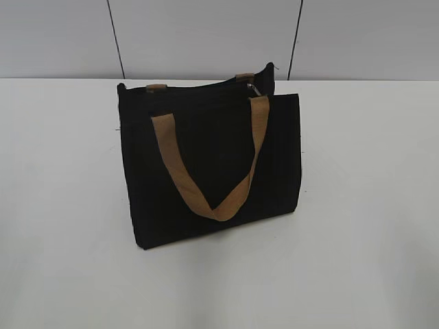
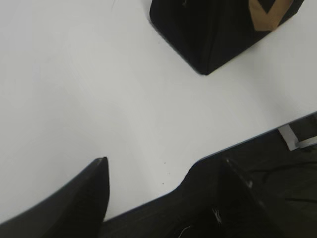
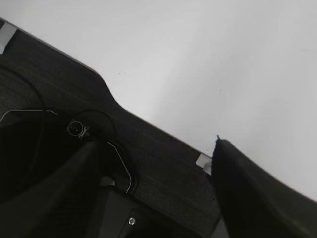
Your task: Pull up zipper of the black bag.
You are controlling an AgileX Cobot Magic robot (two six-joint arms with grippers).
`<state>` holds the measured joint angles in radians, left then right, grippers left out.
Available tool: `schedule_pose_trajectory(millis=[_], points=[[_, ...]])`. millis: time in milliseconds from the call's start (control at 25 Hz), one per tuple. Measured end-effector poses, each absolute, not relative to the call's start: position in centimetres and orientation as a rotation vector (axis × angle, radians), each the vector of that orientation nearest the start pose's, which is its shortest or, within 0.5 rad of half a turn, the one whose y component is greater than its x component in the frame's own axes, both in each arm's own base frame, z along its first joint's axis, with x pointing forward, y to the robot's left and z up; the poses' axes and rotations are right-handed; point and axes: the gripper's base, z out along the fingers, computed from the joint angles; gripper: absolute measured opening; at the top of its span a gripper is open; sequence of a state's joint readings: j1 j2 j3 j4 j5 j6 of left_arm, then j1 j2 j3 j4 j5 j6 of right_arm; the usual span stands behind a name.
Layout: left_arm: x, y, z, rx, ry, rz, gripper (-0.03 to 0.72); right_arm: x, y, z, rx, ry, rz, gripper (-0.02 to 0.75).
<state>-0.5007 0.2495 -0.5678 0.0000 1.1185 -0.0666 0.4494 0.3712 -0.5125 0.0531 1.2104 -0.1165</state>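
The black bag (image 1: 206, 164) stands upright on the white table (image 1: 62, 205), with one tan handle hanging down its front. The zipper (image 1: 199, 88) runs along its top edge, and the small silver ring pull (image 1: 252, 88) sits near the right end. Neither gripper shows in the exterior view. In the left wrist view my left gripper (image 2: 164, 163) is open and empty at the table's near edge, and a lower corner of the bag (image 2: 208, 34) lies far ahead of it. In the right wrist view my right gripper (image 3: 156, 144) is open and empty; the bag is out of that view.
A grey panelled wall (image 1: 206, 34) stands behind the table. The table's front edge (image 2: 257, 136) has a curved cut-out, with dark floor and cables below. The same edge crosses the right wrist view (image 3: 124, 106).
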Motion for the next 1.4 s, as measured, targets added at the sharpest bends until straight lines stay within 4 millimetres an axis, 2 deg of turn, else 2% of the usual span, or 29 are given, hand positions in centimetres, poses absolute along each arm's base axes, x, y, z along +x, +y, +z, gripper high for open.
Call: schedule_pose_trajectory(millis=[200,1040,1200,1400], points=[[2.5,-1.5,28.8,0.491,2.229,-0.314,0.510,4.1,2.5,25.9,-0.688,2.403,0.214,0.525],[2.5,-1.8,28.5,0.487,2.230,-0.363,0.495,4.2,2.5,25.8,-0.679,2.393,0.218,0.524],[2.6,-1.7,28.5,0.412,2.234,-0.331,0.489,4.4,2.3,25.8,-0.591,2.413,0.197,0.524],[2.3,-1.0,28.6,0.206,2.219,-0.243,0.480,4.3,1.3,26.0,-0.327,2.424,0.112,0.524]])
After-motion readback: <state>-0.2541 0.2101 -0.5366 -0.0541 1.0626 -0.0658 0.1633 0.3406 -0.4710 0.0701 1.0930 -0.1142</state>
